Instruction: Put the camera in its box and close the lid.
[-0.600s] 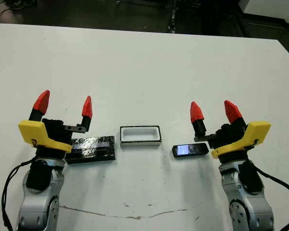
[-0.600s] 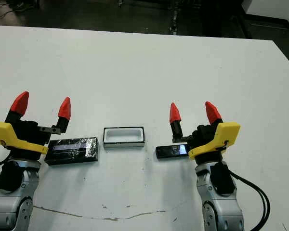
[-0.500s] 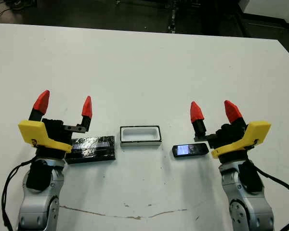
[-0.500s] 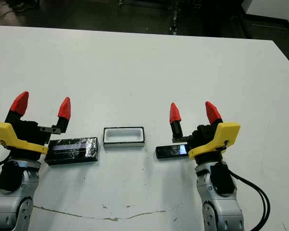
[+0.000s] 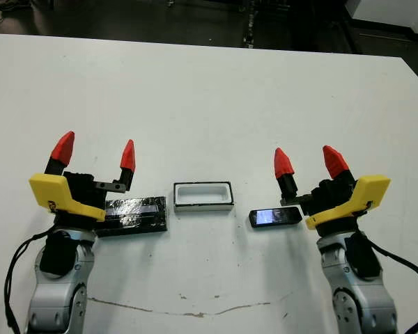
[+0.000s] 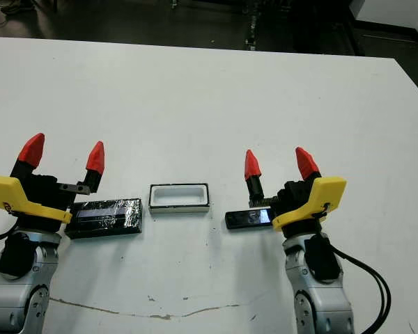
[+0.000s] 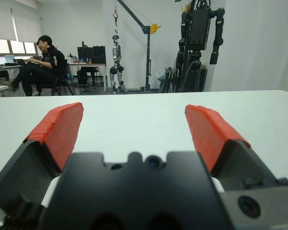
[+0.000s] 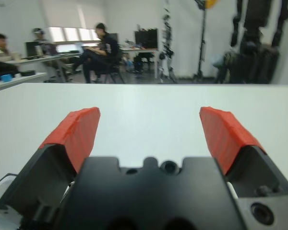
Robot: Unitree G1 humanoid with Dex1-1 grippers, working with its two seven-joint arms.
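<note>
Three people (image 8: 98,50) beyond white table (image 5: 209,97).

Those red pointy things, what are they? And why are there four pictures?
The red points are a robot's fingers. It has two arms, each ending in a hand with two red-tipped fingers. The left hand and the right hand are both open and hold nothing.

The two pictures from above come from cameras in the robot's head, looking down at a white table. The other two come from small cameras on its wrists, looking out between the fingers, so you see the room and people sitting far behind.

Three things lie in a row on the table: a shiny black lid by the left hand, a little white box in the middle, open and empty, and a small black camera by the right hand.
</note>
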